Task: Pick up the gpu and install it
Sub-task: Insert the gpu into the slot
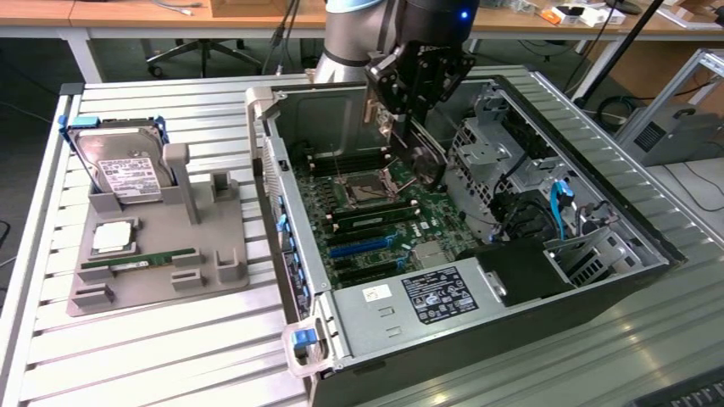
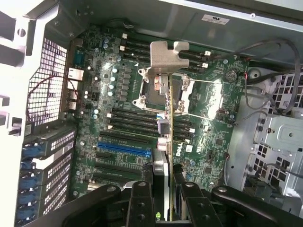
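The gpu (image 1: 416, 157) hangs on edge above the motherboard (image 1: 339, 208) inside the open computer case (image 1: 588, 292). My gripper (image 1: 398, 119) is shut on it from above. Seen from the wrist, the gpu (image 2: 166, 123) is edge-on, a thin green board with its silver end bracket (image 2: 165, 59) at the far end. The black fingers (image 2: 142, 194) of the gripper (image 2: 164, 189) press on both of its faces. The card floats over the processor socket (image 2: 158, 87) and the black memory slots, apart from the board. A blue expansion slot (image 2: 124, 146) lies beside the card's line.
A grey fixture (image 1: 169, 254) at the exterior view's left carries a hard drive (image 1: 122, 165), a processor chip (image 1: 114, 237) and a memory stick (image 1: 142, 259). Within the case, the power supply (image 1: 425, 297) and drive cages (image 1: 498, 153) crowd the motherboard. Cables (image 2: 279, 80) run near the cages.
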You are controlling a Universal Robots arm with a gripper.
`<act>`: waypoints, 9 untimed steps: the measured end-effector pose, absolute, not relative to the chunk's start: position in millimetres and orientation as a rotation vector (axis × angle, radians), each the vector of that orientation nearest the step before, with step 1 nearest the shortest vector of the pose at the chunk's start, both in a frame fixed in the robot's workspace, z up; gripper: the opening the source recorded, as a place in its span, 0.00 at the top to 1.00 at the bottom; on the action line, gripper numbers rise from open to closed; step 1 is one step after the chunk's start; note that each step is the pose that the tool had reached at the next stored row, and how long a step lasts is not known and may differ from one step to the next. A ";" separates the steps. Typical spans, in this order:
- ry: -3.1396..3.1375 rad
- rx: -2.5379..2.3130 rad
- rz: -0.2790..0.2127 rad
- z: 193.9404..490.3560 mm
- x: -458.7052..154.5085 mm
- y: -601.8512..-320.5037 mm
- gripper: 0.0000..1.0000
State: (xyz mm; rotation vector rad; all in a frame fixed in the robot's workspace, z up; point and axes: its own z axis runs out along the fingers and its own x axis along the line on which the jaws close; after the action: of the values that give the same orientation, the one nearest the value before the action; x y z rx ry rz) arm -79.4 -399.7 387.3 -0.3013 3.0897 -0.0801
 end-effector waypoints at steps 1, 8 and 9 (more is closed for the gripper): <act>3.089 -0.308 -0.080 387.3 -79.4 -399.7 0.73; 3.082 -0.363 -0.081 387.2 -79.4 -399.7 0.73; 3.081 -0.372 -0.081 387.2 -79.4 -399.7 0.73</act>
State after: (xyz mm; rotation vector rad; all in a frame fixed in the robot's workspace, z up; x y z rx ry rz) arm -79.4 -399.7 387.2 -0.3716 3.0810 -0.0814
